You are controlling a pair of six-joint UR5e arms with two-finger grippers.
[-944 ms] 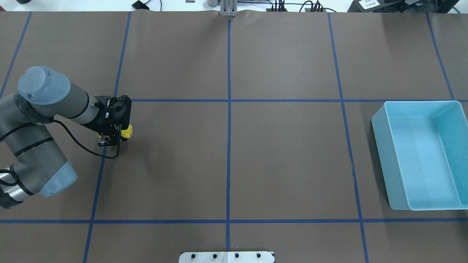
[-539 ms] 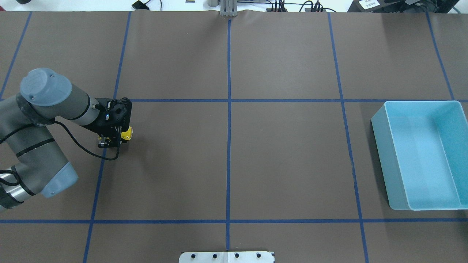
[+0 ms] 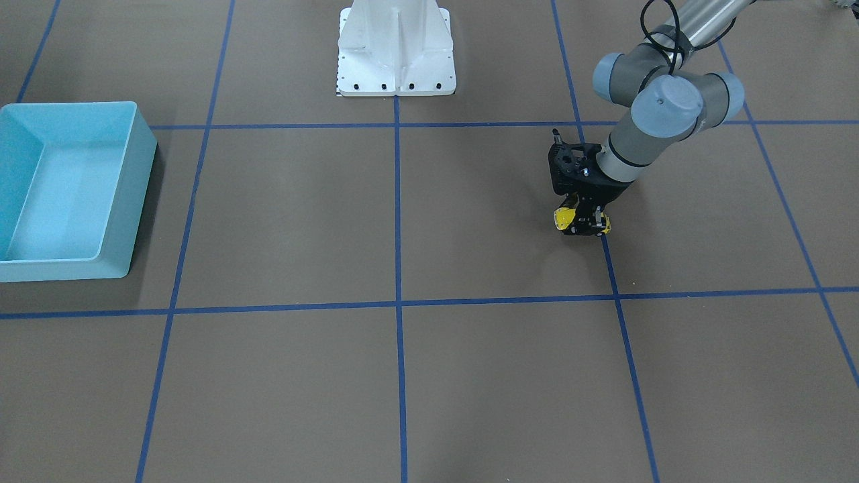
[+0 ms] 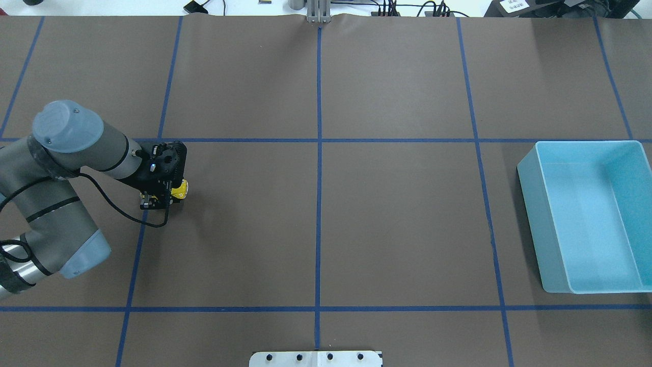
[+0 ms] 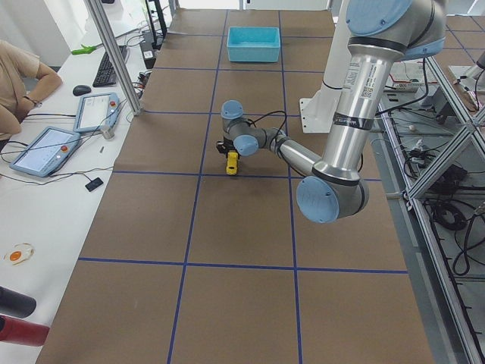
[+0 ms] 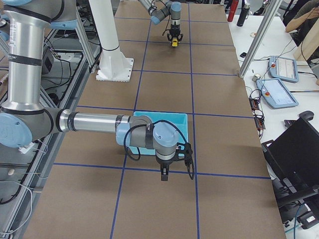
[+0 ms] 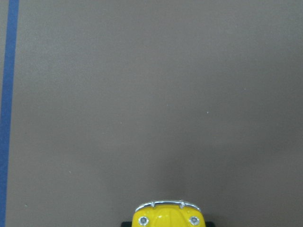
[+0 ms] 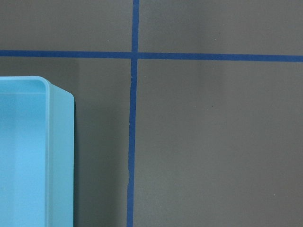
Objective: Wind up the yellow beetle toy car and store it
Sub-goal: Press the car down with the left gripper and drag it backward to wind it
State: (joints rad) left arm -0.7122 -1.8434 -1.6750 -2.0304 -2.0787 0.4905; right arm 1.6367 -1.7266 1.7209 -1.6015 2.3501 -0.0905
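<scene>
The yellow beetle toy car (image 4: 179, 189) sits low on the brown table at the left, held between the fingers of my left gripper (image 4: 162, 197). It also shows in the front-facing view (image 3: 562, 218), where the left gripper (image 3: 582, 227) stands over it. The left wrist view shows only the car's nose and silver bumper (image 7: 166, 216) at the bottom edge. The light blue bin (image 4: 530, 204) stands far off at the table's right and holds nothing. My right gripper (image 6: 175, 172) hangs beside the bin's corner; I cannot tell whether it is open or shut.
Blue tape lines divide the brown table into squares. The robot's white base plate (image 3: 396, 50) sits at the middle of the near edge. The right wrist view shows the bin's corner (image 8: 59, 156) and a tape crossing (image 8: 135, 55). An operator's desk lies beyond the far edge.
My left gripper and the car in it have come down a little and barely moved along the table. The bin has not moved.
</scene>
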